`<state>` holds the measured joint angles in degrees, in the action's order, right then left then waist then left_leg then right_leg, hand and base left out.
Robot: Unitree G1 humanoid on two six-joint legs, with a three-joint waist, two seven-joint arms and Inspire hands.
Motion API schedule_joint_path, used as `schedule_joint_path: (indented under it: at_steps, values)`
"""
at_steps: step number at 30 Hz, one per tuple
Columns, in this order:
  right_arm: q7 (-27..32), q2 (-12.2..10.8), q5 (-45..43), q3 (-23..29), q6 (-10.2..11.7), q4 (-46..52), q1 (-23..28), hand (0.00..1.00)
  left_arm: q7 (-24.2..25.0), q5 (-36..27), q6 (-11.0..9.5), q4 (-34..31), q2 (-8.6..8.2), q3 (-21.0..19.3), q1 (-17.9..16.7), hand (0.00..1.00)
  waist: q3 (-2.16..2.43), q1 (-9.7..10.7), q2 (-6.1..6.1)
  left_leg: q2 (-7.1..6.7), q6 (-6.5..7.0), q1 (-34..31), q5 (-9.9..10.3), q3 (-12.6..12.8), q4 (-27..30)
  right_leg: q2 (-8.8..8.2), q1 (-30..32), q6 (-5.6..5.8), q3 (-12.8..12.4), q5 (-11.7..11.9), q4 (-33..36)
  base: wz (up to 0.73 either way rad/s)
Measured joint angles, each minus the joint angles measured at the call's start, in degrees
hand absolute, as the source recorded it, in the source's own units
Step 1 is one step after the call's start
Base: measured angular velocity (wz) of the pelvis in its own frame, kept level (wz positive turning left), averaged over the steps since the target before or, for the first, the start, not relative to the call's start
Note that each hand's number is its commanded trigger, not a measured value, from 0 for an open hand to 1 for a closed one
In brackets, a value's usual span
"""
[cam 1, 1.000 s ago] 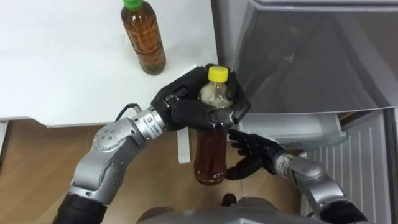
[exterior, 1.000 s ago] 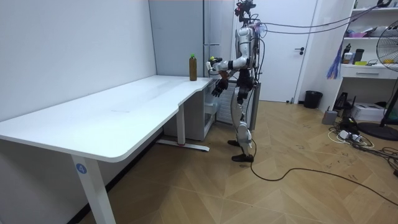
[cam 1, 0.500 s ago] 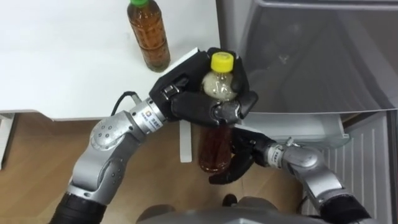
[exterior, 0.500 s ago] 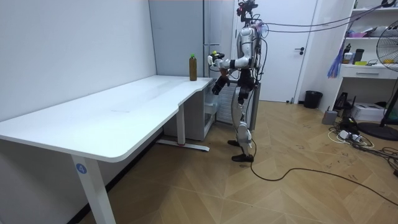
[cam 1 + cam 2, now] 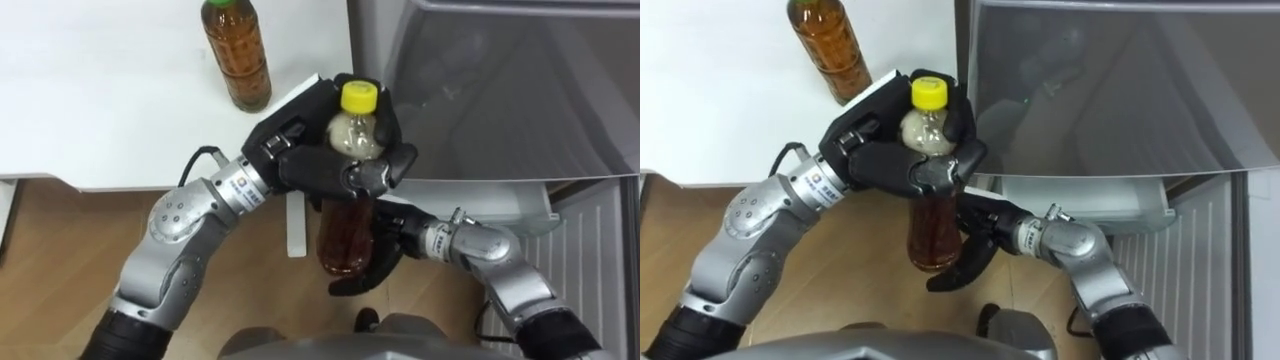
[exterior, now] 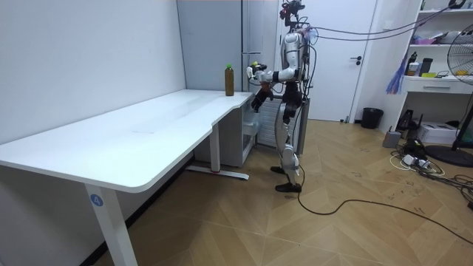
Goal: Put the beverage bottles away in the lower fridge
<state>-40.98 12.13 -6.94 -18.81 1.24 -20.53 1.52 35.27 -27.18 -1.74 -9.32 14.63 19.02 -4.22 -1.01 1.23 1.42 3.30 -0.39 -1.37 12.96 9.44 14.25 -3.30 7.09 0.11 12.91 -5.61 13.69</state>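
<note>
Fridge (image 5: 500, 90) front: bottle (image 5: 345, 235) neck behind fingers (image 5: 322, 176)

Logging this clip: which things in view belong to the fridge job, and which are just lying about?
Job: yellow-capped bottle in the left hand, right hand at its base; green-capped bottle on the table; fridge.
Lying about: bin, fan.

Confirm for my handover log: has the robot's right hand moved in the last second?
Yes. The right hand has shifted left, toward the white table leg, to the base of the yellow-capped amber bottle in the left hand.
</note>
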Motion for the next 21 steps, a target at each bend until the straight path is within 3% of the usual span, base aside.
schedule_joint_path:
  at_steps: [8, 18, 21]
  values:
    - [-1.87, -0.03, 0.39, -0.09, 0.18, 2.04, -0.12, 0.00, 2.09, 3.16, -0.84, 0.01, -0.03, 1.62, 0.76, 1.00, -0.09, -0.08, 0.19, -0.03, 0.00, -0.64, 0.00, -0.12, 0.11, -0.03, 1.09, 0.00, -0.16, 0.00, 0.18, 0.00]
    - [-2.26, 1.64, 0.67, -1.36, 0.18, 2.18, -0.14, 0.00, -0.74, 3.31, -2.30, 0.34, 2.14, 4.31, 0.90, 1.00, -0.31, -0.11, 0.83, -0.11, 0.00, -0.80, 0.00, -0.07, 0.12, -0.17, 1.38, 0.01, -0.13, -0.01, 0.28, 0.00]
    - [-2.27, 1.90, 0.67, -1.34, 0.18, 2.17, -0.12, 0.00, -1.23, 6.33, -3.24, 0.32, 2.16, 4.42, 0.65, 1.00, -0.31, -0.15, 0.82, -0.11, 0.00, -0.25, 0.00, -0.08, -0.16, -0.16, 0.90, 0.03, -0.15, -0.03, 0.08, 0.00]
